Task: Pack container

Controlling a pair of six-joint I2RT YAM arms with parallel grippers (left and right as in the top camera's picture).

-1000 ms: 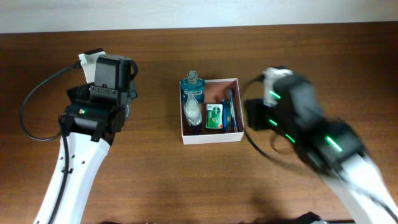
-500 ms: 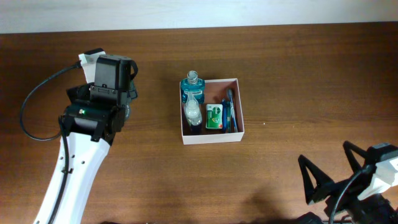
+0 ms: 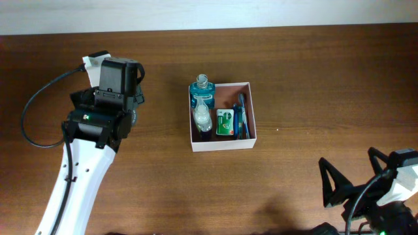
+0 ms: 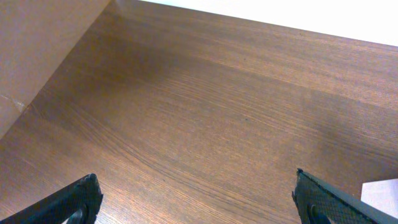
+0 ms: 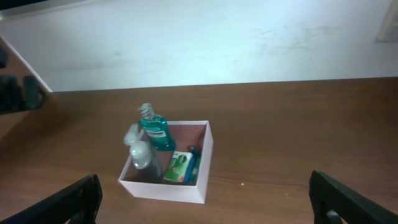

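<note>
The container [image 3: 222,143], a square shallow white box with a pinkish-brown inside, sits mid-table; it also shows in the right wrist view [image 5: 205,152]. In it stand a teal bottle [image 3: 201,92], a clear bottle [image 3: 202,116], a green packet [image 3: 226,123] and a blue item [image 3: 241,116]. My left gripper [image 4: 199,199] is open and empty over bare wood, left of the box. My right gripper [image 3: 356,176] is open and empty at the table's near right, well back from the box.
The left arm's white link [image 3: 78,176] and black cable [image 3: 29,111] lie over the left of the table. A light wall [image 5: 205,37] runs behind the table's far edge. A box corner [image 4: 382,190] shows at the left wrist view's right edge.
The right arm has pulled away from beside the box to the table's near right corner, and is still moving. The left arm and the box contents have not moved.
</note>
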